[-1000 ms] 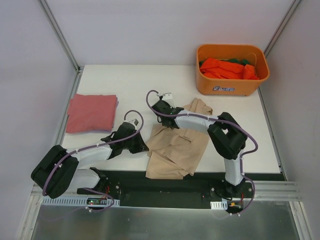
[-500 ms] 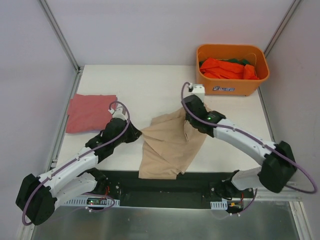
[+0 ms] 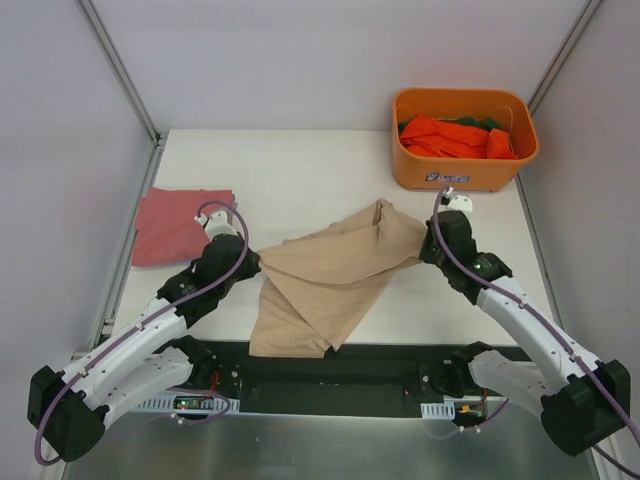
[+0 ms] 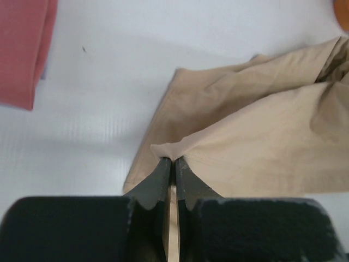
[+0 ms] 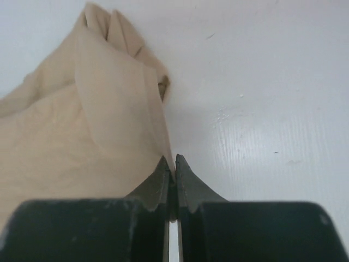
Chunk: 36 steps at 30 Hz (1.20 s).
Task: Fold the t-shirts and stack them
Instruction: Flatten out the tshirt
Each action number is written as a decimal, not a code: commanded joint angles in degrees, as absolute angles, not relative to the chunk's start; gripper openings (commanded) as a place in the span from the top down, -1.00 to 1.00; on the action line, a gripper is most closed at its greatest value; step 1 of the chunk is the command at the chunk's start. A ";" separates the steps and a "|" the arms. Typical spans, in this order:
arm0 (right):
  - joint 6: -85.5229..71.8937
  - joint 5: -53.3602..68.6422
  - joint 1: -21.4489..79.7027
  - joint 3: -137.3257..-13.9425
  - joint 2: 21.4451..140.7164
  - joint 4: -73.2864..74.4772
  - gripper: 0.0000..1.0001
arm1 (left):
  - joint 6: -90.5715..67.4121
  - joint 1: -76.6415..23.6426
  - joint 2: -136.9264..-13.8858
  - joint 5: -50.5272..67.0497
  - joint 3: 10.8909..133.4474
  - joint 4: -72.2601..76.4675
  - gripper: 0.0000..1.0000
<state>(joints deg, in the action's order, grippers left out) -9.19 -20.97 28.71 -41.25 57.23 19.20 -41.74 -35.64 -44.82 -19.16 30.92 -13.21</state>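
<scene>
A beige t-shirt is stretched between both grippers above the middle of the table, its lower part trailing toward the front edge. My left gripper is shut on its left corner, as the left wrist view shows. My right gripper is shut on its right edge, seen in the right wrist view. A folded pinkish-red t-shirt lies at the table's left side. Orange and green t-shirts lie crumpled in the bin.
An orange plastic bin stands at the back right corner of the white table. A metal frame rail runs along the table's near edge, by the arm bases.
Both grippers have moved apart, the left leftward and the right rightward, pulling the bunched beige t-shirt out wide between them. The right arm has swung from mid-table to the right side.
</scene>
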 commanded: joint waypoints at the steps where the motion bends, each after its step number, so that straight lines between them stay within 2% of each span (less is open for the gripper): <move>1: -7.83 -18.65 22.87 -52.44 53.61 19.94 0.99 | -35.61 -34.20 -47.54 -26.63 43.03 -13.10 1.00; 8: -1.67 -12.66 22.06 -80.82 54.67 30.31 0.99 | -26.20 -32.96 -47.73 -25.40 65.28 -14.15 1.00; 12: 2.10 -12.05 22.15 -94.62 51.78 32.25 0.99 | -20.76 -32.96 -44.74 -20.14 76.52 -14.15 1.00; 19: 2.55 1.30 22.15 -108.09 48.69 33.04 0.99 | -15.65 -32.96 -44.47 -3.54 92.61 -14.06 1.00; 26: 3.60 -3.07 22.15 -119.44 52.38 34.29 0.99 | -13.10 -32.96 -48.25 2.55 104.32 -14.24 1.00; 30: 6.06 -10.62 22.15 -118.13 56.41 32.17 0.99 | -8.63 -32.96 -53.51 -9.28 107.74 -13.27 1.00; 36: 4.41 -20.63 22.06 -113.48 67.22 26.57 0.99 | 2.26 -31.56 -69.76 -28.55 114.51 -12.31 1.00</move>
